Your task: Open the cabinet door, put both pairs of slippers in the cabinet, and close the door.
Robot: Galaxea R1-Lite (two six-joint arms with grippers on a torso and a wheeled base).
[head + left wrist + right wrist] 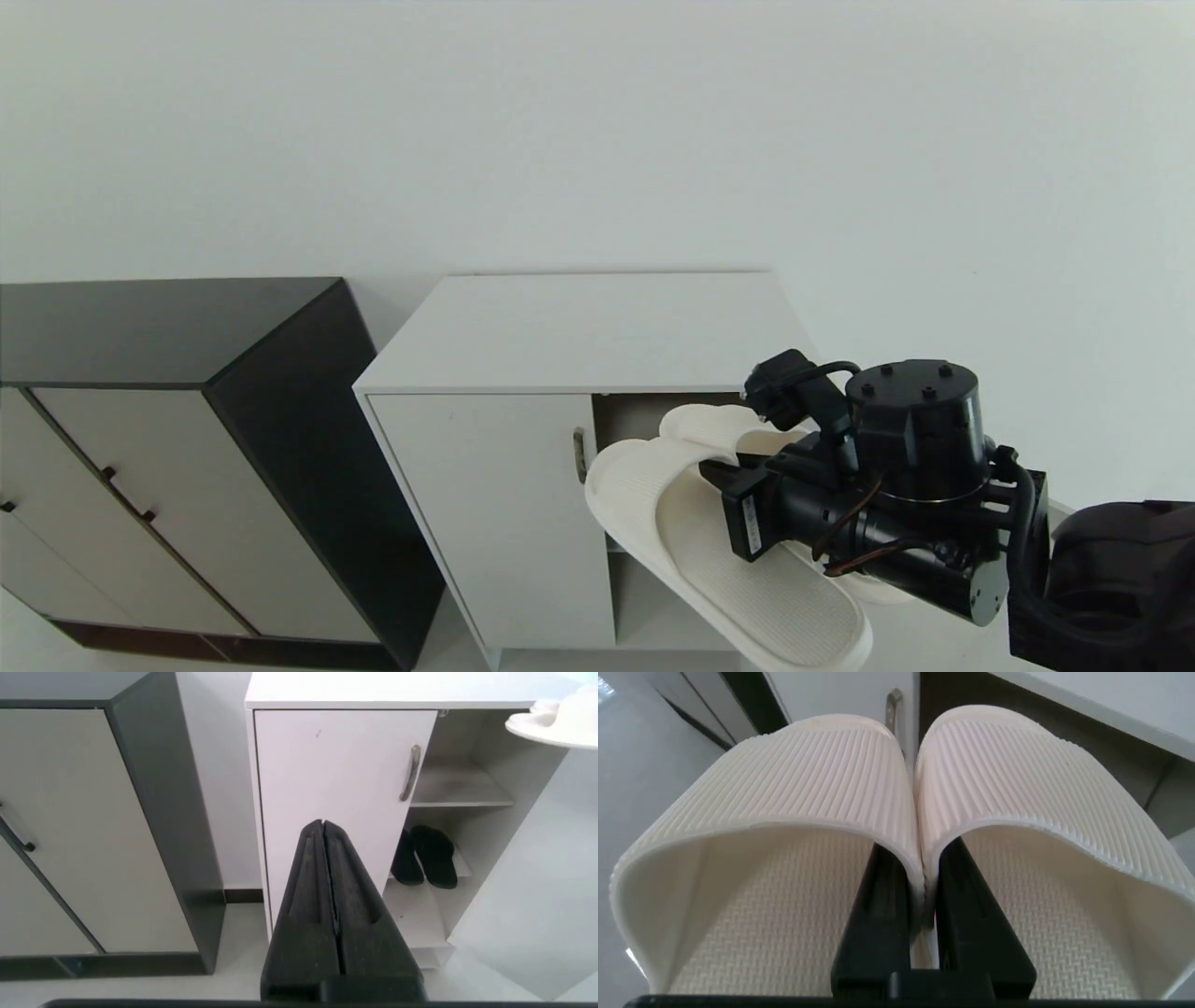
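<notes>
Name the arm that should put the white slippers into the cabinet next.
Right. The right gripper is shut on the white slippers just before the open side of the white cabinet. The left gripper is shut, empty, farther back.

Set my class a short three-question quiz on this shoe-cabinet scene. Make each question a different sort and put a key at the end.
1. True or false: a pair of black slippers lies inside the white cabinet.
2. What does the right gripper hold? A) nothing B) a pair of white slippers C) a single black slipper
3. Fill in the missing word: the left gripper is ____ and holds nothing.
Key: 1 true; 2 B; 3 shut.
</notes>
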